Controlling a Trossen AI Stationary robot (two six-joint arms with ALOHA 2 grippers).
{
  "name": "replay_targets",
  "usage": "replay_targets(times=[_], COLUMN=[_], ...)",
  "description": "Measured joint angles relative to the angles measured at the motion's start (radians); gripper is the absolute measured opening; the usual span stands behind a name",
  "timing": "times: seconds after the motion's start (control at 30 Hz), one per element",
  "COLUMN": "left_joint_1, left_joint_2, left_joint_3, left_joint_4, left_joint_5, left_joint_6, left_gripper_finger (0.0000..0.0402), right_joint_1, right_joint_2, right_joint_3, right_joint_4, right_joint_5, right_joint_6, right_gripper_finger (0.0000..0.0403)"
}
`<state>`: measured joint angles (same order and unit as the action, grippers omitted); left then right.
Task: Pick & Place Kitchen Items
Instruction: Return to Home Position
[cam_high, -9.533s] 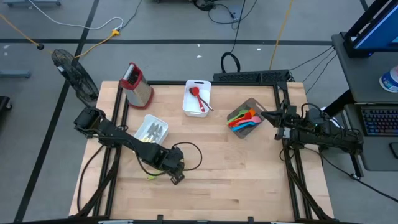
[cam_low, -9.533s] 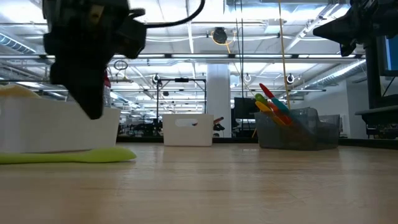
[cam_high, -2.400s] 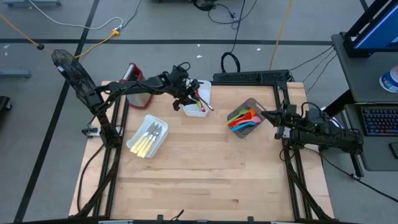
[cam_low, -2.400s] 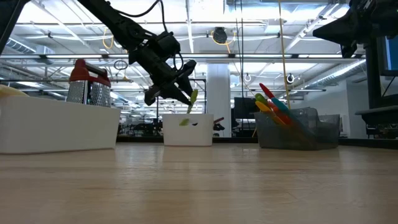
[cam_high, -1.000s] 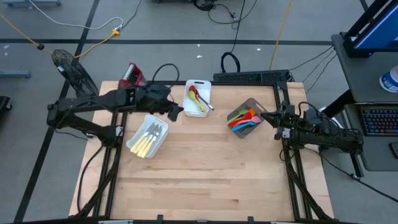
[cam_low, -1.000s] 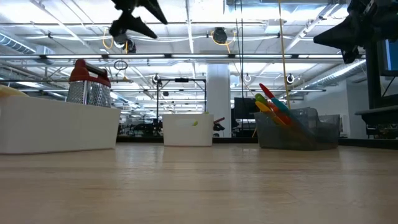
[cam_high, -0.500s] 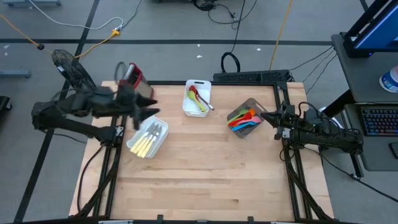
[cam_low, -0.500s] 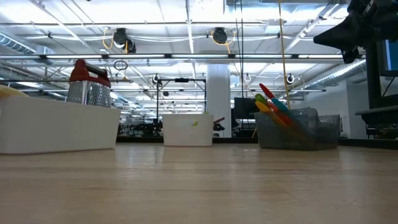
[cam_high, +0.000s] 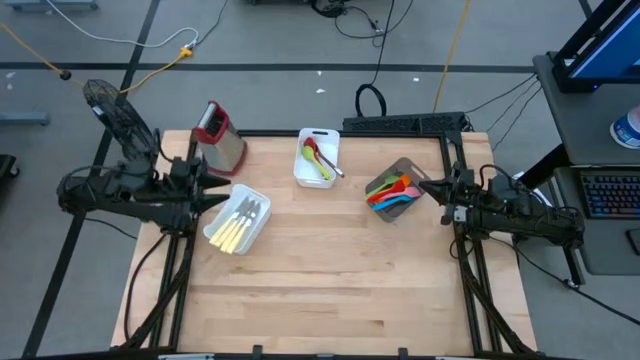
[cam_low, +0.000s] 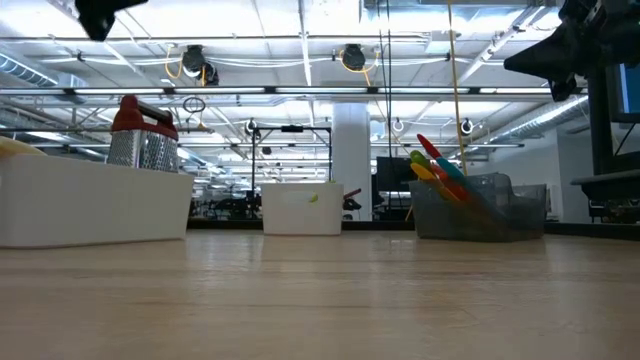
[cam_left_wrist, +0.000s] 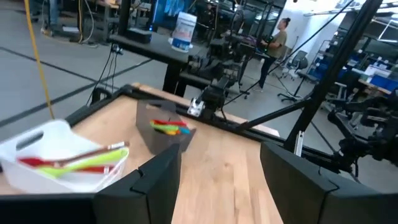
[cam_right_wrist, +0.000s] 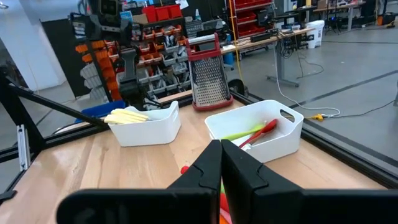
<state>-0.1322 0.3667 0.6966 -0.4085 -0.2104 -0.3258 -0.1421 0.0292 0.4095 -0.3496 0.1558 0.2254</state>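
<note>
Wooden table (cam_high: 330, 285), binned spoons (cam_high: 318, 161), left gripper (cam_high: 222, 192) apart

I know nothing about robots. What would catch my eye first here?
Probably the bright utensils fanned out of the grey bin on the table's right side, beside the right gripper. Then the red and green spoons lying in the white bin at the far edge, and the red-topped steel grater standing left of it, near the left gripper.
</note>
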Motion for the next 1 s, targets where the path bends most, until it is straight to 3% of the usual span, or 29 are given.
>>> replay_targets(times=[0.4, 0.67, 0.77, 1.0], left_joint_1=[0.000, 0.000, 0.000, 0.000], left_joint_2=[-0.365, -0.349, -0.357, -0.361], left_joint_3=[-0.244, -0.334, -0.373, -0.485], left_joint_4=[-0.010, -0.012, 0.058, 0.154], left_joint_5=[0.001, 0.042, 0.053, 0.098], left_joint_6=[0.006, 0.055, 0.069, 0.078], left_gripper_finger=[0.0225, 0.0225, 0.0225, 0.0225], right_joint_1=[0.000, 0.000, 0.000, 0.000], right_joint_2=[0.000, 0.000, 0.000, 0.000], right_joint_3=[0.000, 0.000, 0.000, -0.005], right_joint_4=[0.022, 0.016, -0.013, -0.032], right_joint_5=[-0.001, -0.003, -0.005, -0.106], right_joint_6=[-0.007, -0.009, 0.024, 0.053], right_gripper_finger=[0.0004, 0.0004, 0.0004, 0.0004])
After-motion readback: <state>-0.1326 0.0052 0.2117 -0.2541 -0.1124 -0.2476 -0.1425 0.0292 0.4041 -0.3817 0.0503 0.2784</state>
